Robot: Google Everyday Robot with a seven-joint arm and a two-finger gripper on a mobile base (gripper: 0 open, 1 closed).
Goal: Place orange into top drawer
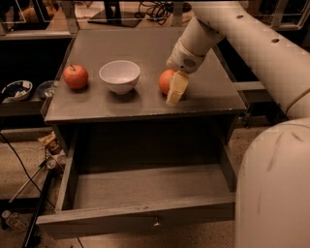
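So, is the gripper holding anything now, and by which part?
It is holding nothing. The gripper is down against the right side of the orange, which sits on the table top, not lifted.

We look into a dim room under warm, low light. A grey bench (145, 46) fills the middle, and the gripper (175, 93) hangs over the right part of its top. Below and to the left of the bench the floor (19, 179) is pale and speckled, with a black cable (17, 161) trailing across it. On the left a low, dark shelf (19, 109) carries a small dish (16, 90). Behind the bench we make out a lighter surface with black cords (160, 7) lying on it.
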